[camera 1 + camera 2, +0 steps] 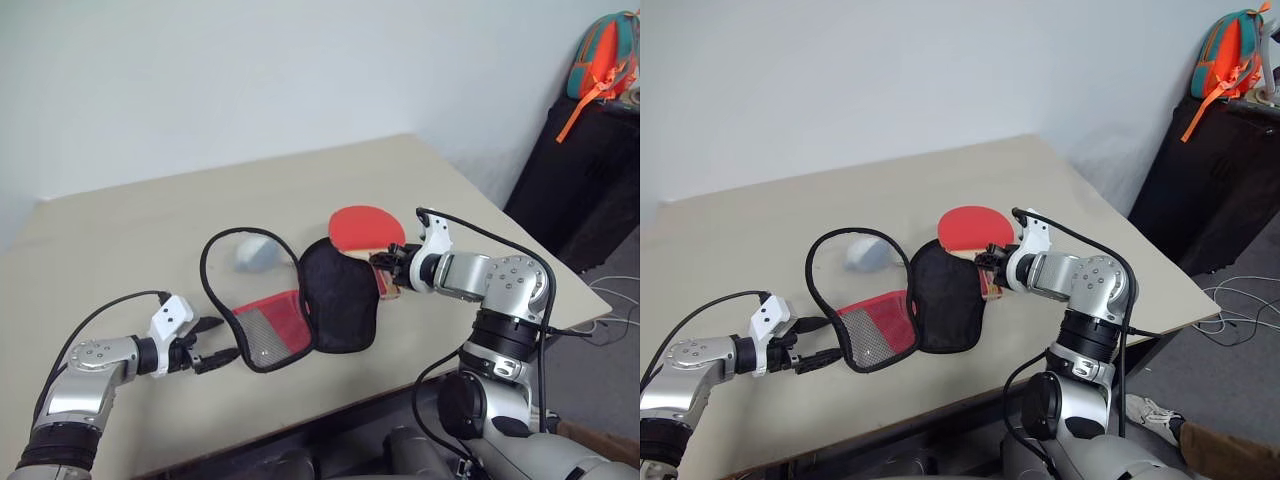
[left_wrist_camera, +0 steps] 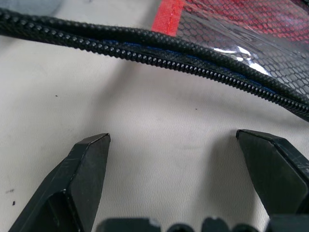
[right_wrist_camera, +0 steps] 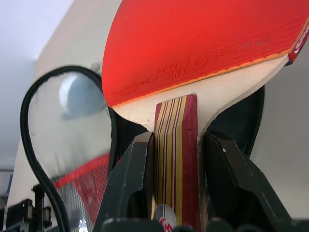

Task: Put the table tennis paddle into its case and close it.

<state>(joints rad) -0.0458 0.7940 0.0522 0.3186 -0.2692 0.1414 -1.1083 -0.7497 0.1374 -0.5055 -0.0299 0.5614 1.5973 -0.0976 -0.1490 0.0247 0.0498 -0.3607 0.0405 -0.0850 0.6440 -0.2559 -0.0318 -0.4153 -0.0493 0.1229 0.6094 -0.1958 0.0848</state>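
Observation:
The table tennis paddle [image 1: 364, 226] has a red rubber face and a striped wooden handle [image 3: 176, 154]. My right gripper [image 1: 388, 264] is shut on that handle and holds the blade just above the far right edge of the case. The case [image 1: 340, 295] lies unzipped on the table, its black lining up, with a red mesh panel [image 1: 272, 328] and a loop of black zip [image 1: 213, 250]. My left gripper [image 1: 215, 342] is open, low over the table at the case's left edge. The zip edge [image 2: 193, 55] lies just beyond its fingertips [image 2: 89, 159].
A greyish-white ball [image 1: 257, 253] rests inside the zip loop. The beige table [image 1: 120, 240] ends close to my right arm. Beyond it stands a black cabinet [image 1: 580, 170] with an orange and teal backpack [image 1: 605, 55] on top.

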